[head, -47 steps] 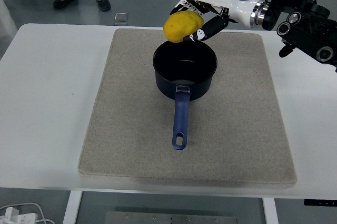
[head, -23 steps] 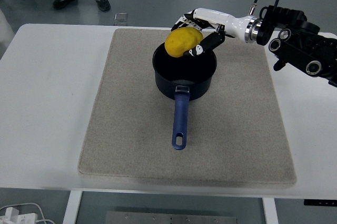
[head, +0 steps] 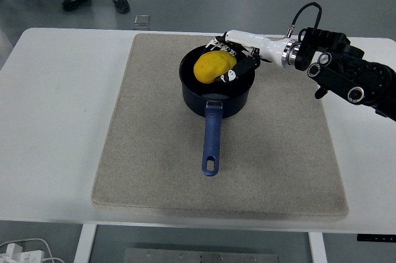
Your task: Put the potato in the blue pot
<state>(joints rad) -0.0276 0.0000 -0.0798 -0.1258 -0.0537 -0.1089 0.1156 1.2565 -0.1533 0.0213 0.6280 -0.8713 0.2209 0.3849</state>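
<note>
We see a yellow, oval potato (head: 213, 67) inside the mouth of the blue pot (head: 216, 93), below its rim. The dark blue pot stands upright, its blue handle pointing toward the near edge.

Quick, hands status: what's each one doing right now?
Left hand: not in view.
Right hand: closed on the potato, holding it inside the mouth of the blue pot.

A: Light is even and bright, seemingly from overhead; the white table (head: 55, 120) looks pale without harsh glare.

B: Shadows are soft. The blue pot (head: 216, 86) has a dark interior, and its handle casts only a faint shade on the mat (head: 278, 164).

A: Focus is sharp throughout, edges barely distorted.
</note>
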